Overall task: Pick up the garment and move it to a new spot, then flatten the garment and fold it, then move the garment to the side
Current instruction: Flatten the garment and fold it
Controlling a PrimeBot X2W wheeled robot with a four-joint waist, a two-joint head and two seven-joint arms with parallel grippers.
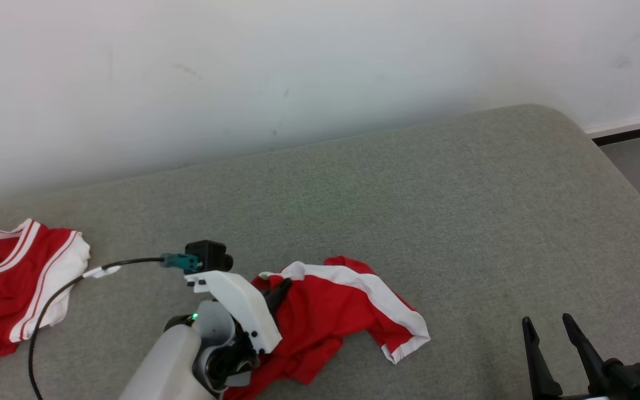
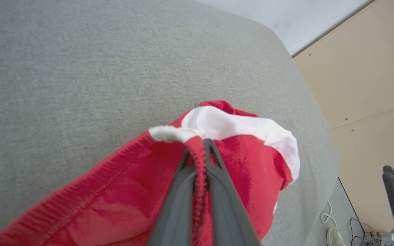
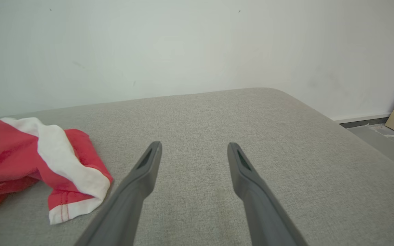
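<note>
- Crumpled red fabric garment (image 1: 342, 316) with white band, on grey upholstered cushion's (image 1: 436, 211) front.
- Clamped on garment's ribbed hem: left gripper (image 2: 198, 145) jaws.
- Apart over cushion's bare right part: right gripper (image 3: 194, 153) jaws.

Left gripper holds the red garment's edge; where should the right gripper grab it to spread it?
The loose white-banded corner of the red garment, approached from the robot's right, low over the cushion. It lies flat, sticks out toward the open right gripper, and is far from the ribbed edge the left gripper pinches, so pulling should spread the cloth.
</note>
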